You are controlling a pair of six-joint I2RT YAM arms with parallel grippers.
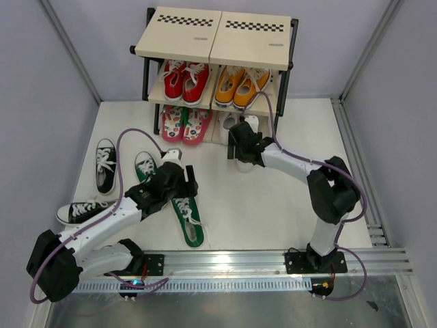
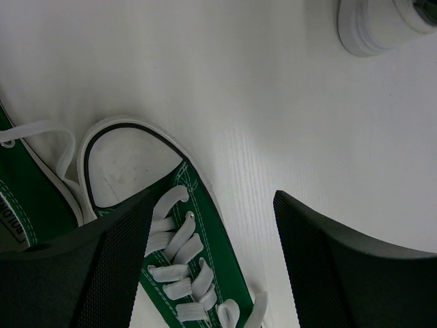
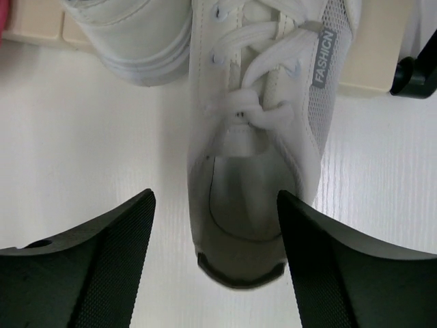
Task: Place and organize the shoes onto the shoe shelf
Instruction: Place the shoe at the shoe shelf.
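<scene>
The right gripper (image 3: 215, 205) gapes around the heel of the white shoe (image 3: 259, 102), seemingly without touching. The left gripper (image 2: 212, 205) hangs unclenched over a green sneaker (image 2: 126, 167).

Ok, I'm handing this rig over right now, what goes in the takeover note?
Left gripper: open, over one green white-laced canvas sneaker, nothing held.
Right gripper: open, astride the heel of a small plain white shoe; its toe end lies on the bottom board of the beige three-tier shoe shelf, beside its mate.
Done: pink patterned flip-flops on the bottom tier.
Left: seat that white shoe, then shelve the green sneaker, its partner and the two black white-laced canvas sneakers from the table.
</scene>
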